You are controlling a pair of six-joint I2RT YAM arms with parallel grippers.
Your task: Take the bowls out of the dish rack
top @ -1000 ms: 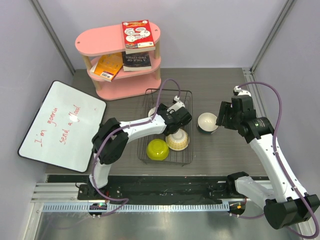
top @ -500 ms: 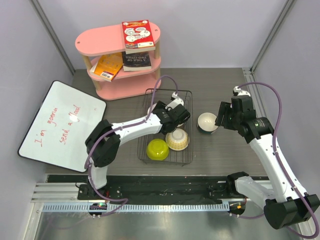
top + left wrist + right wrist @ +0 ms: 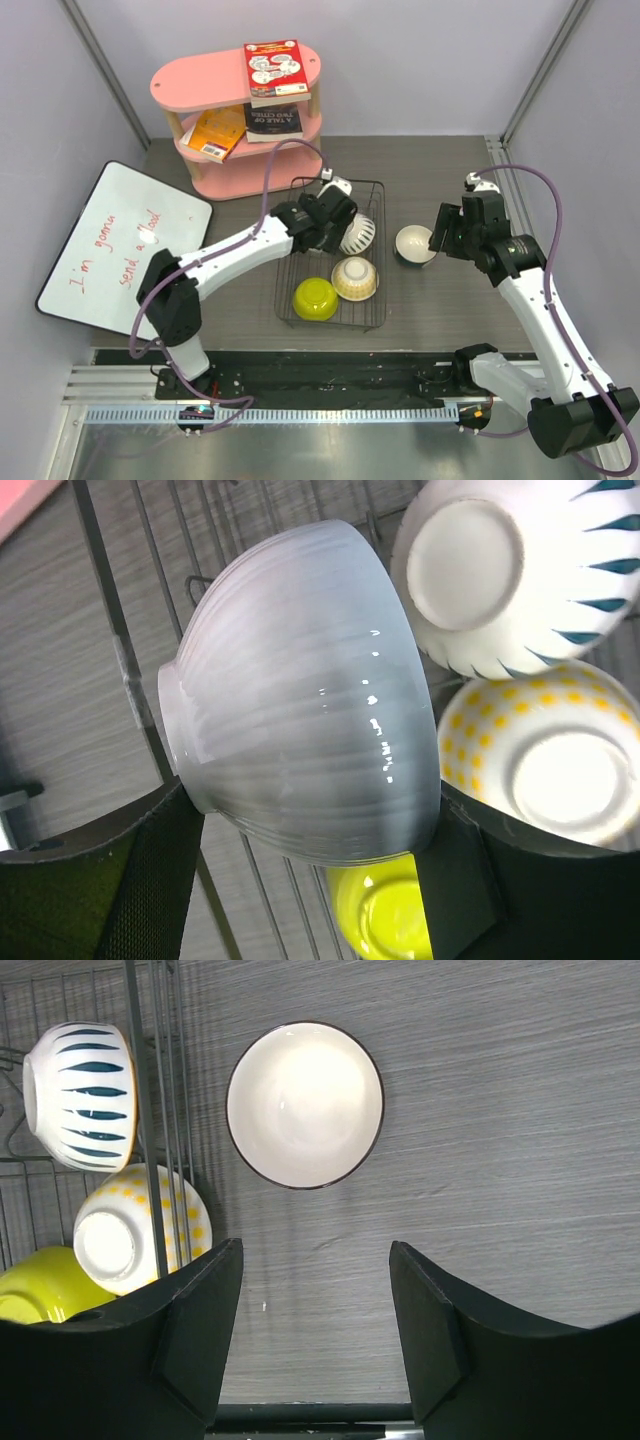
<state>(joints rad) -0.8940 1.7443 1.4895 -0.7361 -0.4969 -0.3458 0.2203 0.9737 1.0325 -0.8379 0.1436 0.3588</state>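
- Dish rack [image 3: 298, 268]: black wire basket on the grey table [image 3: 440, 170], used as the landmark below.
- Left gripper [image 3: 312, 810]: reaches over the rack's far-left part. Its jaws are spread wide and straddle a bowl, one finger [image 3: 150, 880] by the foot and the other by the rim. A firm clamp cannot be confirmed from the wrist view.
- Ribbed white bowl [image 3: 300, 690]: between those fingers, tipped on its side over the rack's wires at the far-left part. It is hidden under the arm in the top view.
- Teal-striped bowl [image 3: 358, 233]: inside the rack at its far-right part, lying on its side with the foot showing, just beside the ribbed bowl.
- Yellow-dotted cream bowl [image 3: 354, 278]: inside the rack at its near-right part, upside down, foot up.
- Yellow-green bowl [image 3: 315, 298]: inside the rack along its near edge, touching the dotted bowl's left side.
- Dark-rimmed white bowl [image 3: 413, 243]: outside the rack, upright on the table just right of its right wall.
- Right gripper [image 3: 315, 1255]: jaws wide apart, holding nothing. It hangs over the table right of the rack, just beside the dark-rimmed bowl.
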